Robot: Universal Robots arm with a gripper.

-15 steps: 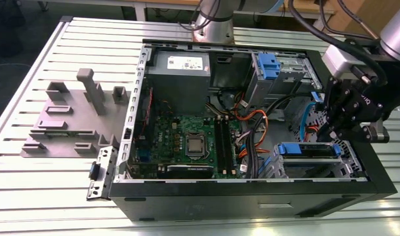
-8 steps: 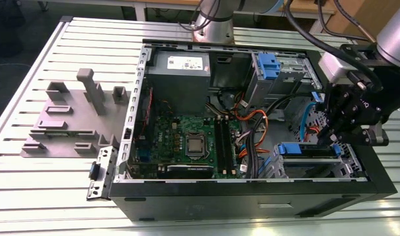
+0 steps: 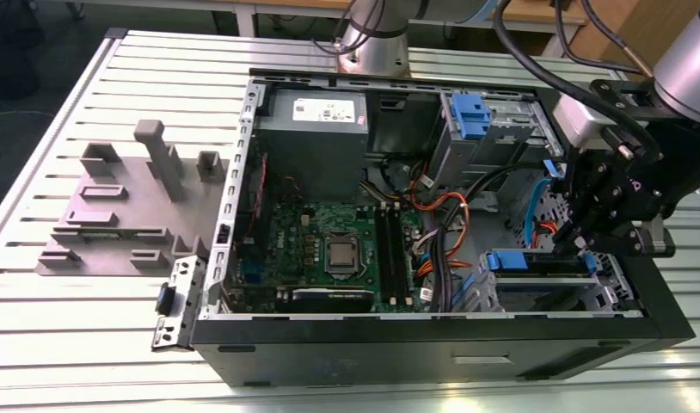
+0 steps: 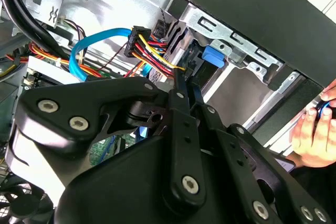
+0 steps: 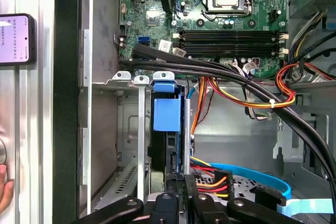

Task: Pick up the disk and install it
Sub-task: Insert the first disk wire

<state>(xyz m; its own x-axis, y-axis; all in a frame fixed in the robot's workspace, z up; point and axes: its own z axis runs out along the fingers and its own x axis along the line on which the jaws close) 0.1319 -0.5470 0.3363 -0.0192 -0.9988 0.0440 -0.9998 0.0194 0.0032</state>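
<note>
The disk stands on edge in the drive cage at the open computer case's corner, on the exterior view's right. Its blue carrier frame faces up. In the first wrist view its blue tab sits between the cage's metal rails, and the dark drive body runs back to my fingers. My gripper hangs over the cage's end, its fingers close together on the disk's edge in both wrist views. The blue tab shows beyond them.
Orange, yellow and black cables and a blue ribbon cable run beside the cage. The motherboard and the grey power supply fill the case. Another blue carrier sits in the upper bay. A grey fixture block stands outside. A hand and a phone are nearby.
</note>
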